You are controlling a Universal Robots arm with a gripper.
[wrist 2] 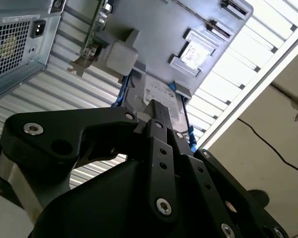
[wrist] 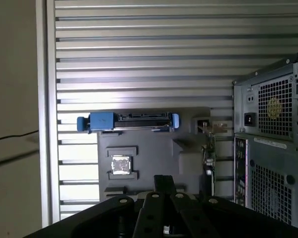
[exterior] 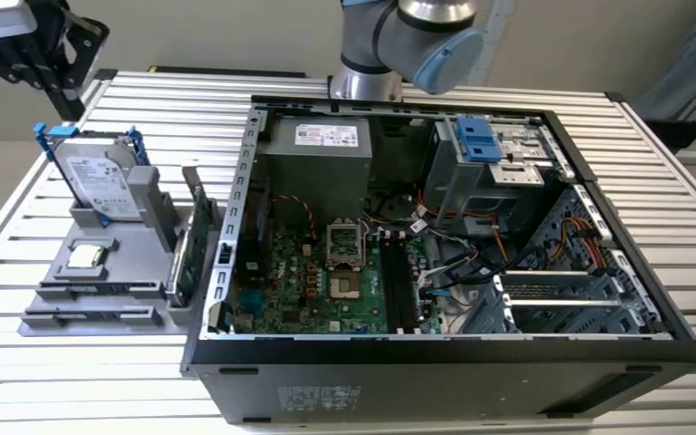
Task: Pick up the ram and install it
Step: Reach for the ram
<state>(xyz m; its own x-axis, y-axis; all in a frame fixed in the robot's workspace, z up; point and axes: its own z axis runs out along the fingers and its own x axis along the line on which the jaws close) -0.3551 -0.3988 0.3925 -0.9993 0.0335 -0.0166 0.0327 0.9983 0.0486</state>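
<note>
- Fingers [wrist 2: 156, 111] of the one gripper [exterior: 68, 101] look pressed together, black metal tip to tip, with nothing between them. The gripper hangs over the table corner at the exterior view's left, and its body is cut off by the picture edge.
- One silver hard drive [exterior: 94, 181] in a blue plastic frame stands on edge at the back of one grey moulded holder [exterior: 130, 267], just below the gripper. It is seen edge-on in the first wrist view.
- One small square chip [exterior: 88, 256] with a shiny lid lies flat in a recess of the holder.
- One ram [exterior: 101, 290], as far as can be told, is the long, thin dark strip lying in the holder's groove just in front of the chip, well apart from the gripper. Its black chips and label are too small to make out.
- One broader green card [exterior: 197, 231] with a metal bracket stands upright at the holder's right side, between the holder and the case.
- One black tower case [exterior: 445, 367] lies on its side with its side panel off, on the ribbed aluminium table [exterior: 82, 390]. Inside are one green motherboard [exterior: 312, 272], one grey boxy power supply [exterior: 318, 154], one blue latch [exterior: 481, 138] and tangled cables that hide part of the case floor.
- One arm [exterior: 415, 41], silver with a grey-blue joint cap, rises behind the case and is cut off by the top edge.
</note>
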